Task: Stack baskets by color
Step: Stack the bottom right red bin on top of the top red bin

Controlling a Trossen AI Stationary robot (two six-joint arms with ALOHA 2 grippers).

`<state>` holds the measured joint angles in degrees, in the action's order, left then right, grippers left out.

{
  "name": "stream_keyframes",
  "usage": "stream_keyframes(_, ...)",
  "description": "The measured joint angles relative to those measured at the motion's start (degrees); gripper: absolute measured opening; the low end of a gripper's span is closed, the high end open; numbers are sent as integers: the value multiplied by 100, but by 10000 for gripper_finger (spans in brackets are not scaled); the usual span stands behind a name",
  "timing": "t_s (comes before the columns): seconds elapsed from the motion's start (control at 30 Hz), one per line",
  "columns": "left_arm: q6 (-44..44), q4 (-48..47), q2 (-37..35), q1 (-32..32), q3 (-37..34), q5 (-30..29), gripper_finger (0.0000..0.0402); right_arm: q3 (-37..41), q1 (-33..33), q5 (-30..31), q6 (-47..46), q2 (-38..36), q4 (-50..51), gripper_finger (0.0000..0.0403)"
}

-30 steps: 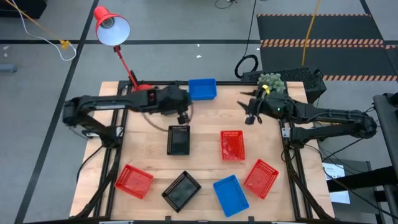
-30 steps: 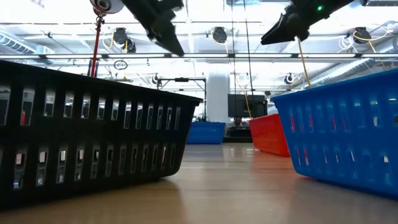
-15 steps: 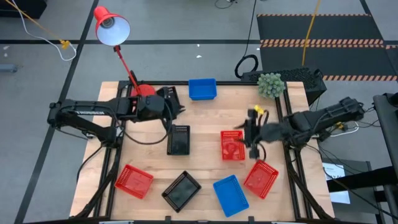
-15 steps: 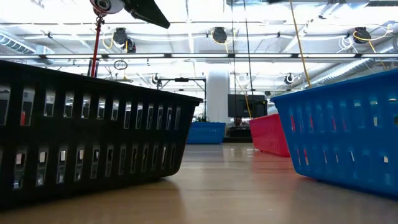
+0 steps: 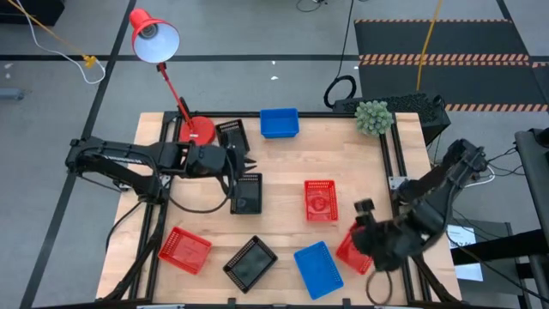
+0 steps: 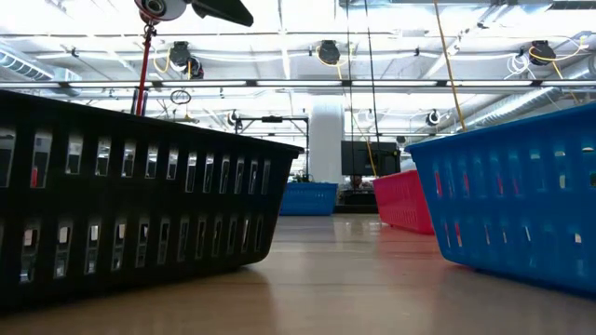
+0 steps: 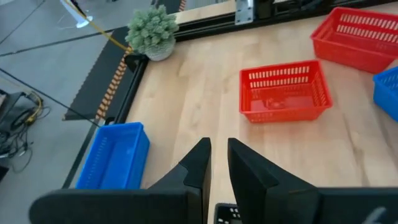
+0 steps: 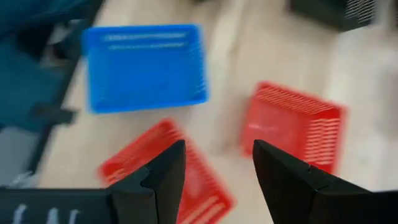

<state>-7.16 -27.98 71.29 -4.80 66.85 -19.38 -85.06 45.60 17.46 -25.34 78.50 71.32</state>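
Over the middle-left of the table (image 5: 283,159), the left gripper (image 5: 249,161) hangs well above the far end of a black basket (image 5: 246,194) that lies flat on the wood. Its fingers (image 7: 202,163) stand nearly together, a thin slit between them, nothing held. Second black basket (image 5: 231,134) sits at the far edge beside the lamp base (image 5: 197,130); third black basket (image 5: 250,261) sits askew near the front edge.

Blue: one blue basket (image 5: 279,122) at the far edge, centre; another blue basket (image 5: 317,268) near the front, tilted in plan. Only two blue ones visible from above.

Red: one red basket (image 5: 320,200) right of centre, lying square; one red basket (image 5: 184,250) at front left; a third red basket (image 5: 350,247) at front right, partly covered by the right arm.

Right gripper (image 5: 364,210) is over the front-right part of the table, above that third red basket, fingers (image 8: 163,169) part open and empty. Its wrist view looks down on two red baskets and a blue one, blurred.

No basket rests inside another; all lie apart on the tabletop. A small green plant (image 5: 372,117) stands at the far right corner. Low view: black and blue basket walls close up, part of an arm at the top edge.
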Motion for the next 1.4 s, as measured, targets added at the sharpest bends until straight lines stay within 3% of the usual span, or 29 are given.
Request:
stream_keyframes(0.4,166,-53,0,-33,2,-4,56,186,1075,-139,-907,443,85,176)
stream_keyframes(0.57,260,-170,0,-33,4,-4,56,487,1226,-541,-1217,537,-237,160)
stream_keyframes(0.9,331,-199,0,-33,7,-4,56,1491,1354,-1010,-913,534,-598,149)
stream_keyframes(1.17,317,-199,0,-33,7,-4,56,2417,1256,-1464,-234,534,-1440,148)
stream_keyframes(1.4,319,-198,0,-33,9,-4,56,2995,1248,-1487,-25,531,-2221,147)
